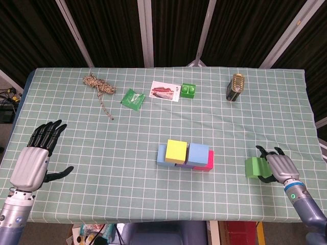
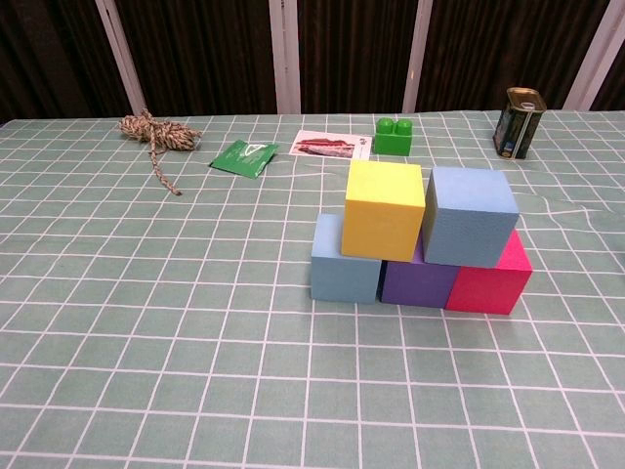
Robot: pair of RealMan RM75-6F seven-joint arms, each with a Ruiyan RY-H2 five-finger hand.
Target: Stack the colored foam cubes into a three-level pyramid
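Both views are bright and evenly lit from overhead, with no glare on the tabletop. Shadows are soft and short: a faint one lies under the left robot hand, another beside the right robot hand. The backdrop beyond stays dark. Focus is sharp throughout, and the head view bows slightly at its edges.
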